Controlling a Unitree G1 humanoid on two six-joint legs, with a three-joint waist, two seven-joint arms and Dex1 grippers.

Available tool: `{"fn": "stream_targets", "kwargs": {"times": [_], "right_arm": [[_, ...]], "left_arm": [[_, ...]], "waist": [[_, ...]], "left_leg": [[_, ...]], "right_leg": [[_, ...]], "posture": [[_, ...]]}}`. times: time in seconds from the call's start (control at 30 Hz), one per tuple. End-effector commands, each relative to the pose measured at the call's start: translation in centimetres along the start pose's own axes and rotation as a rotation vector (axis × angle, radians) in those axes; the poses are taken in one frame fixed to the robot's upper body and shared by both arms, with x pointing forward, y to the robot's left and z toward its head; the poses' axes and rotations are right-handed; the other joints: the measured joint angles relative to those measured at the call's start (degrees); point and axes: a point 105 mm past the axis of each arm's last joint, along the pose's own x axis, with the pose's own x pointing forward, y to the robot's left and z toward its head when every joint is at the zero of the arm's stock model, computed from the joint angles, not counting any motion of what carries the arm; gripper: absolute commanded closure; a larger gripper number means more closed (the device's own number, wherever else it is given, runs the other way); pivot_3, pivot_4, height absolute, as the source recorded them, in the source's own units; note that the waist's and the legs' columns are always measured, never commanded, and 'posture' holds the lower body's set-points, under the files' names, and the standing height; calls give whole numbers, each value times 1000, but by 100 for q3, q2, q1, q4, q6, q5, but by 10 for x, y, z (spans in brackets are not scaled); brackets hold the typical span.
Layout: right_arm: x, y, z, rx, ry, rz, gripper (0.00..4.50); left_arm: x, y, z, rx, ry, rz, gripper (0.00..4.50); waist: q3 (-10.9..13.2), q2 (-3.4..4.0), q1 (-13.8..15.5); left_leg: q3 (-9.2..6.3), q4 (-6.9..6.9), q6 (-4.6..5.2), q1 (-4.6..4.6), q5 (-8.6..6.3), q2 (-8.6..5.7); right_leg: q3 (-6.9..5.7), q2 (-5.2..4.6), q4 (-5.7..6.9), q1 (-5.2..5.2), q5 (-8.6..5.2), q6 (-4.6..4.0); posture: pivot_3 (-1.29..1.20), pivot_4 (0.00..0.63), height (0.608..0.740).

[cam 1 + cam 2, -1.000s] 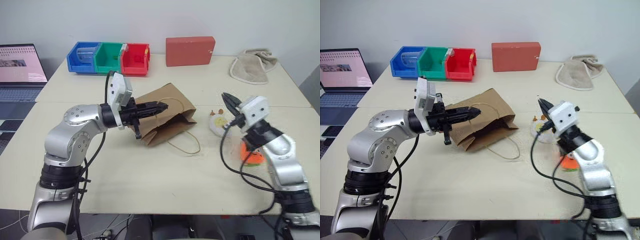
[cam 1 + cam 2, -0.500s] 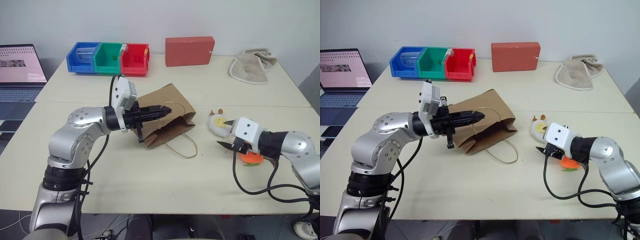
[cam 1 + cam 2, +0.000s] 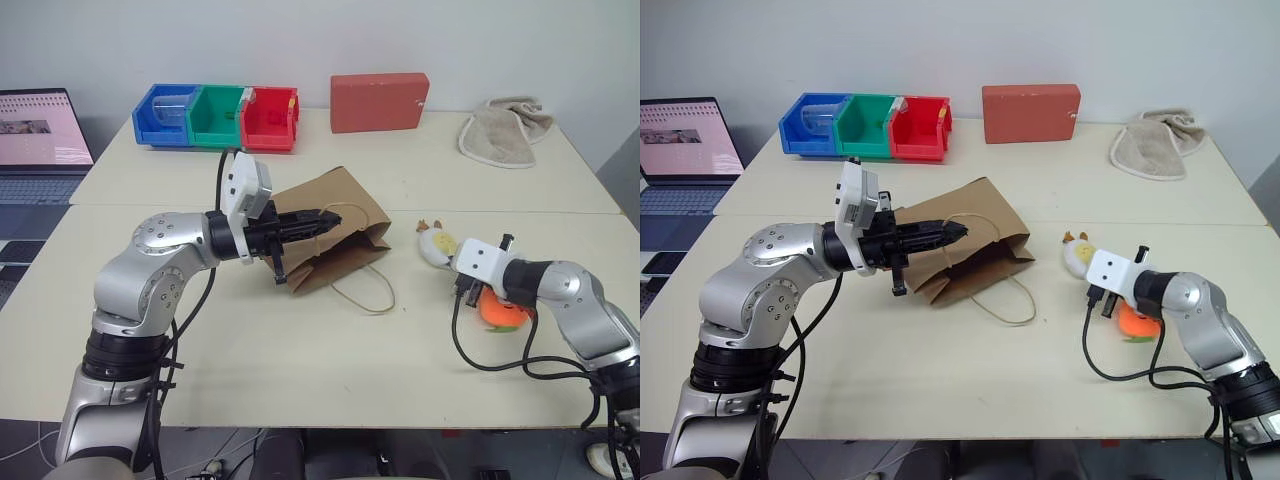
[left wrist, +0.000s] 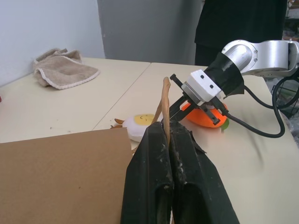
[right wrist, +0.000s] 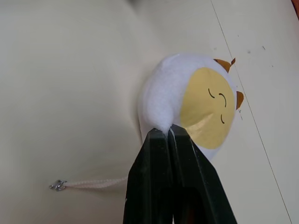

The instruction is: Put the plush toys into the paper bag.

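Stock, none bagged: paper bag (image 3: 335, 228) lying on surface (image 3: 300, 370), one handle (image 4: 163, 100) clamped in left fingers (image 4: 170, 154); white plush toy (image 5: 196, 105) pinched at right fingertips (image 5: 174, 140); orange plush toy (image 3: 1137, 322) just behind them, loose.

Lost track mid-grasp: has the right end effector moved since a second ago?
Yes. The right end effector dropped from above the table to the white plush toy, beside the orange plush toy.

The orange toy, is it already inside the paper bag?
No, the orange toy lies on the table beside the right gripper, apart from the paper bag.
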Motion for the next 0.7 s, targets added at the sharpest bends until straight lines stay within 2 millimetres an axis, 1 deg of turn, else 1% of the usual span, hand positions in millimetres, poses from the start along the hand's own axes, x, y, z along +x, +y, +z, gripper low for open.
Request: {"fn": "stream_targets", "kwargs": {"times": [0.03,0.1,0.17,0.23,0.33,0.4,0.43,0.5,0.57,0.63,0.7], "right_arm": [[-5,-16,7,-39,-27,-45,4488],[-9,-19,11,-44,-44,-43,4488],[-22,-21,21,-14,-86,7,4488],[-38,-16,33,4,-131,113,4488],[-61,-14,52,15,-183,221,4488],[-71,-10,63,16,-212,280,4488],[-75,-4,71,24,-234,322,4488],[-75,6,89,44,-298,375,4488],[-70,10,102,64,-342,381,4488],[-59,14,114,75,-382,364,4488],[-41,14,124,72,-409,321,4488]], "left_arm": [[-3,1,13,51,-28,6,4500],[-3,2,14,51,-30,7,4500],[-2,3,15,49,-36,5,4500],[-2,4,17,47,-42,4,4500],[-2,6,19,50,-47,2,4500],[-1,6,21,53,-51,-1,4500],[-1,6,23,51,-58,-5,4500],[-1,6,27,56,-66,-15,4500],[0,7,29,62,-66,-20,4500],[1,7,33,65,-75,-25,4500],[2,5,36,65,-82,-39,4500]], "waist": [[0,0,0],[0,0,0],[1,1,4],[2,3,11],[2,4,46],[2,3,43],[2,3,42],[2,3,43],[2,3,34],[2,2,30],[2,2,29]], "left_leg": [[0,0,0,0,0,0],[0,1,0,0,0,0],[0,1,0,-1,0,0],[-2,0,0,-3,0,0],[-5,-2,0,-5,0,0],[-5,-2,0,-4,-1,0],[-4,-2,0,-2,-1,1],[-4,-1,0,-2,-1,2],[-3,2,0,-2,0,2],[-1,6,0,-3,0,2],[-1,8,0,-3,0,2]], "right_leg": [[0,0,0,0,0,0],[0,0,1,0,0,0],[0,0,0,0,0,0],[-2,0,0,-1,1,1],[-4,0,-1,-1,1,2],[-4,0,-2,-1,0,2],[-4,0,-2,-1,0,2],[-4,0,-1,0,-1,1],[-4,0,0,-1,-1,1],[-3,0,0,-1,-1,0],[-2,0,0,-1,-1,0]], "posture": [[0,150,740],[0,150,740],[0,150,740],[0,150,740],[0,150,740],[0,150,740],[0,150,740],[0,150,740],[0,150,740],[0,150,740],[0,150,740]]}}
